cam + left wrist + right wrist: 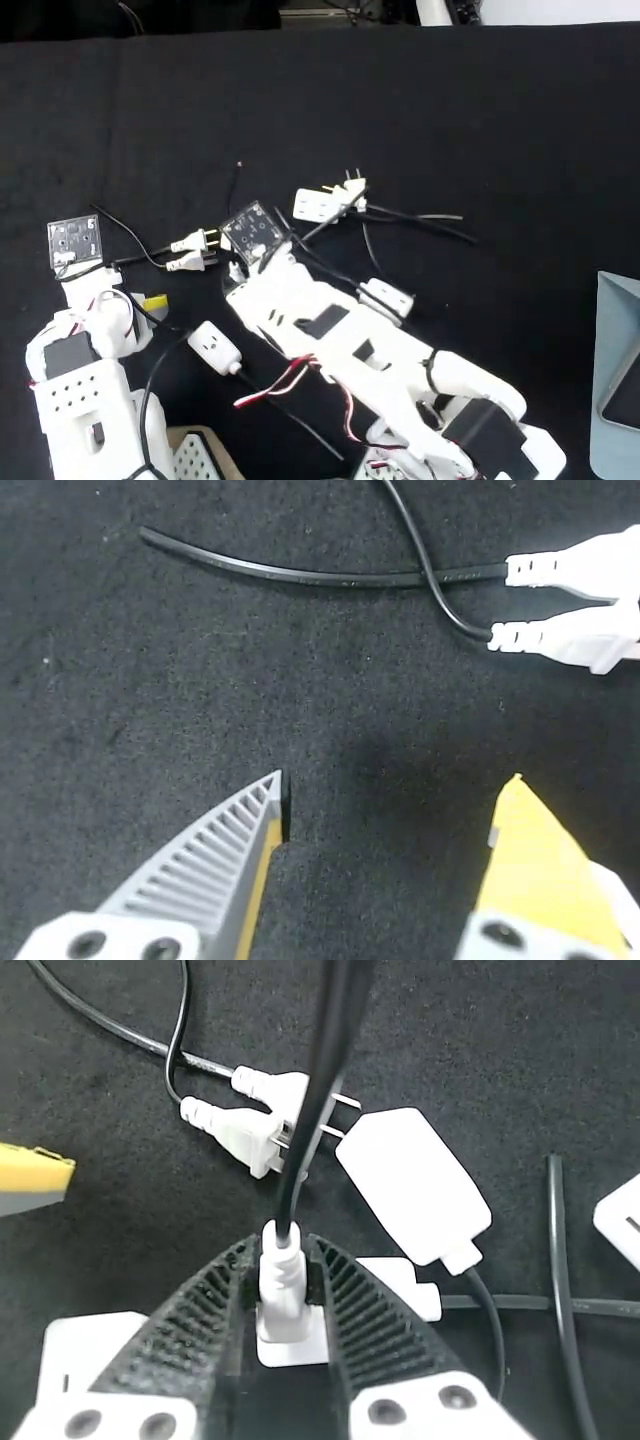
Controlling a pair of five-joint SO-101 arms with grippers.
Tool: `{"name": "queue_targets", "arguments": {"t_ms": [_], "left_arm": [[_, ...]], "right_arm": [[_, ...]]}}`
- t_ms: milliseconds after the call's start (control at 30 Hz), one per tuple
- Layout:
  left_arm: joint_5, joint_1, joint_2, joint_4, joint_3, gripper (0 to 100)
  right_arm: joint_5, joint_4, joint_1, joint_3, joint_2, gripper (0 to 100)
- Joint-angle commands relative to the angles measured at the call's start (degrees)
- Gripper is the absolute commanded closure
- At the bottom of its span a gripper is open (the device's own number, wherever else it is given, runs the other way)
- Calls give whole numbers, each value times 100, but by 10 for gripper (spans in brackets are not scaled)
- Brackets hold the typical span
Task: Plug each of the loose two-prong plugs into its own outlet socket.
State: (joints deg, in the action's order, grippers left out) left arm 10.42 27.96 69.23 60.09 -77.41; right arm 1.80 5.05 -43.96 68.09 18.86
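Right gripper (281, 1243) fingers are clamping on a white plug (282, 1300) sitting squarely between them, prongs hiding underneath. Left gripper (396, 777) fingers are standing apart over the surface (180, 680). Two loose plugs (575, 640) are lying just far-right of the tips, with their prong ends cut off at the frame edge.

Lab bench: black cloth (520, 130) under 2 robot arms (380, 350)

matt fuzzy black cloth (150, 680), smooth white plastic plugs (240, 1137) w/ shiny metal prongs (346, 1103), glossy black rubbery cords (300, 573)
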Motion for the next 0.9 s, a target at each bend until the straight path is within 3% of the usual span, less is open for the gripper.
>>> {"name": "queue_targets", "arguments": {"t_ms": [0, 300, 367, 467, 633, 767, 867], "left_arm": [[-53, 22, 62, -88, 13, 676], [-70, -31, 62, -123, 84, 676], [-105, -268, 62, -167, 286, 676], [-721, -848, 62, -264, 681, 672], [-1609, -1692, 9, -1319, 857, 675], [-1705, -2000, 0, -2242, 470, 676], [-1723, -2299, 0, -2462, 198, 676]], "right_arm": [[-9, 360, 62, -31, -66, 987], [-281, 1055, 62, -75, -31, 986], [-325, 1055, 62, -75, -31, 986], [-325, 1002, 62, -84, -22, 986], [-325, 571, 62, 259, 409, 986], [-334, 343, 62, 664, 1007, 986], [-334, 325, 62, 857, 1446, 986]]}}
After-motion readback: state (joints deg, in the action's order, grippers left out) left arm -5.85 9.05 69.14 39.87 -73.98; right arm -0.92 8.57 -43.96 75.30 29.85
